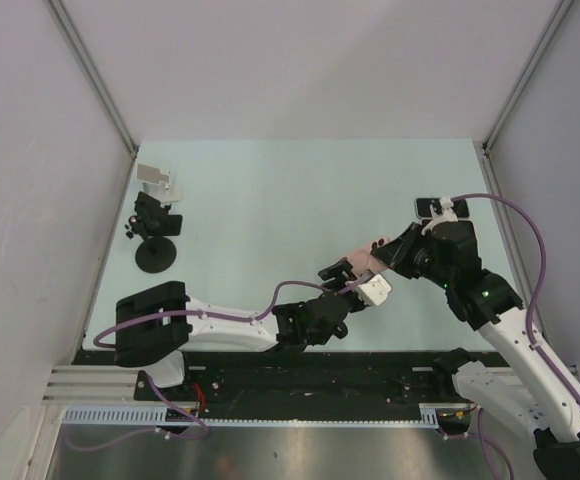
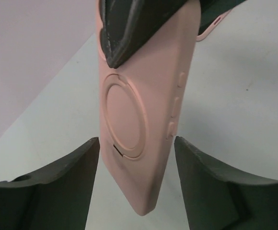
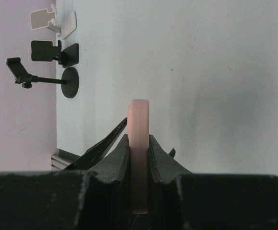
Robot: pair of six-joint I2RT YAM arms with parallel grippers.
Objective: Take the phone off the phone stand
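You have the main part done, as I read it. The phone (image 2: 144,120) is off every stand and held up over the table (image 1: 290,180), clamped in your right claw (image 3: 139,143). From that claw's own camera you see the phone edge-on, squeezed between the two fingers. Both fingers press on its flat faces, and its free end sticks out past the fingertips.

The stands are well apart from the claw, at the far left edge of the table. There is a white stand (image 3: 52,21), a black stand (image 3: 52,51) and a pole stand (image 3: 48,79) on a round foot. All three look bare. You cannot tell from here which one held the phone.

Your left claw (image 2: 135,141) is spread and grips nothing. The free end of the phone reaches in between its fingers, with the pink back, the ring and the side buttons facing the wrist camera. There is one finger on each side of the case, and a strip of table shows between each finger and the case. So the phone lies inside the left claw's span but, as far as the view shows, touches neither finger. At the top of that view, one finger of the right claw lies across the phone's back.

What is left looks small: either hand the phone over or set it down. If you mean to hand it over, the left claw has to close on the phone's long edges before the right claw lets go. Until then the right claw alone carries the phone.
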